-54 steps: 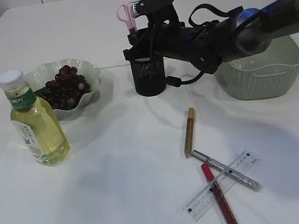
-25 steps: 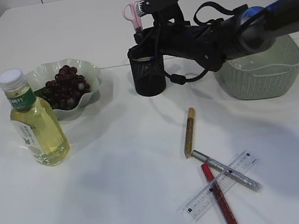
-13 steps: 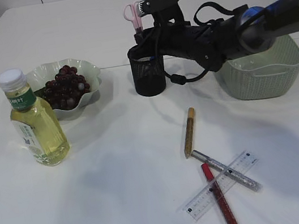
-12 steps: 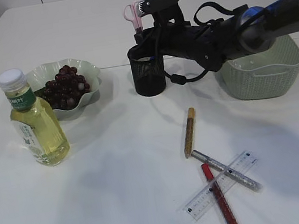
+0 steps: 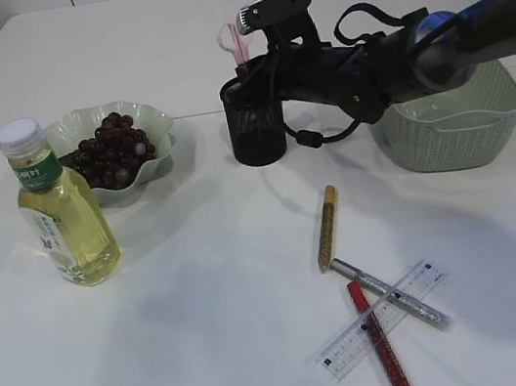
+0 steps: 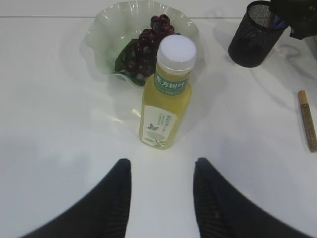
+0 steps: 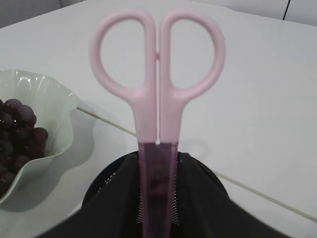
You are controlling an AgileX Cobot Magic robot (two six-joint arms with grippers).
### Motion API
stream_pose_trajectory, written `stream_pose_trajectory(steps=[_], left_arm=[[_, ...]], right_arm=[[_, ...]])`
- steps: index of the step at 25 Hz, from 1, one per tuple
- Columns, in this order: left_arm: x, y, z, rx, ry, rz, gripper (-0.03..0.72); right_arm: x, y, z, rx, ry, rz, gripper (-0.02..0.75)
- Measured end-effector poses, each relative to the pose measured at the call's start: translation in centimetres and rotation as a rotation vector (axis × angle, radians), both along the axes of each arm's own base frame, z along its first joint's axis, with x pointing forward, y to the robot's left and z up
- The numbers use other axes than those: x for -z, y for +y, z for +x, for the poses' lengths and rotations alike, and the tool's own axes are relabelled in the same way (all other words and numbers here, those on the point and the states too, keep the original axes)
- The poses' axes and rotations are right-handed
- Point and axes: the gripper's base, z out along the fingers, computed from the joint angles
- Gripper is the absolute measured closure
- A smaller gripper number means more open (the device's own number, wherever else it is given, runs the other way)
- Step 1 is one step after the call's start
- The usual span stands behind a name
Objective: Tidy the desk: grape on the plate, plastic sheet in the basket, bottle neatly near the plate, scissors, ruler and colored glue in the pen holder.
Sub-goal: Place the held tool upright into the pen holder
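Pink scissors (image 7: 158,89) stand handles-up in the black mesh pen holder (image 5: 256,134), between the fingers of my right gripper (image 7: 158,163). The jaws stand open, with a thin gap on each side of the blade cover. In the exterior view the scissors (image 5: 231,41) look blurred. My left gripper (image 6: 161,166) hangs open and empty over the table, just short of the yellow bottle (image 6: 168,94). The bottle (image 5: 62,216) stands beside the green plate (image 5: 152,121), which holds the grapes (image 5: 112,150). A clear ruler (image 5: 383,321) lies under red (image 5: 383,345) and silver (image 5: 394,294) glue pens. I cannot make out the plastic sheet.
A gold glue pen (image 5: 327,227) lies alone on the table below the pen holder. The green woven basket (image 5: 451,131) stands at the right, behind my right arm. White tabletop lies between the bottle and the pens.
The scissors have dropped lower into the pen holder, and my right gripper's jaws have widened a little. The left gripper has stayed as it was.
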Motion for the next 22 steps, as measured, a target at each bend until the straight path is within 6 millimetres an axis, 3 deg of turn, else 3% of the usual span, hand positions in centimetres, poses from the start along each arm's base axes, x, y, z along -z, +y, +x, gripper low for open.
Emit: stream_pose_trajectory(steps=[4, 14, 18, 22], left_arm=[[-0.1, 0.0, 0.1, -0.003, -0.018, -0.002, 0.379], [-0.2, 0.0, 0.1, -0.004, -0.025, -0.003, 0.379], [-0.2, 0.0, 0.1, -0.004, -0.025, -0.003, 0.379], [-0.2, 0.0, 0.1, -0.004, -0.025, -0.003, 0.379]], right_arm=[[0.0, 0.0, 0.0, 0.001, 0.003, 0.0, 0.47], [0.0, -0.1, 0.0, 0.008, 0.017, 0.007, 0.458], [-1.1, -0.2, -0.2, 0.025, 0.031, 0.03, 0.458], [-3.7, -0.6, -0.7, 0.051, 0.049, 0.029, 0.458]])
